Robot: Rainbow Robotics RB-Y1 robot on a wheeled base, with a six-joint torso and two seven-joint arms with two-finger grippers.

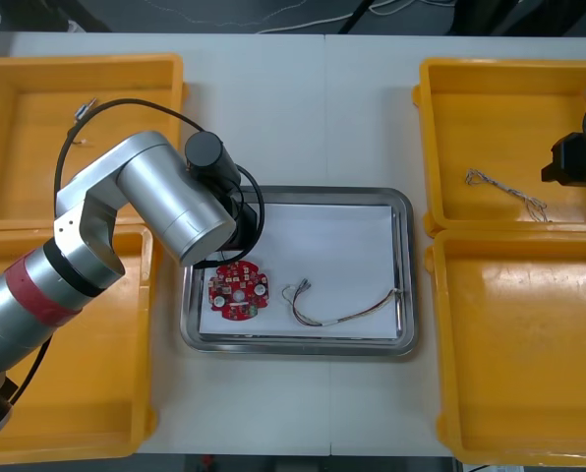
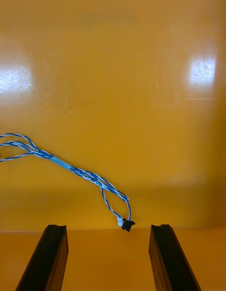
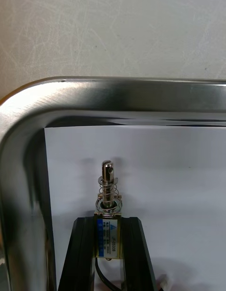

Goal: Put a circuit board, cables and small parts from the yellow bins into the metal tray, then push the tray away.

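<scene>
Left gripper clamps small metal part over metal tray's 10 o'clock corner, rim close on two sides. Right gripper, jaws apart, hangs near blue-and-white cable in 2 o'clock yellow bin.

Overhead light floods your table in the front view, with a soft shadow under the left arm on the metal tray. Your right wrist view catches two white glare patches on the yellow bin floor. In the left wrist view the tray rim mirrors bright and dark bands, and the left gripper, clamped on a small metal part, shades the white liner.
</scene>
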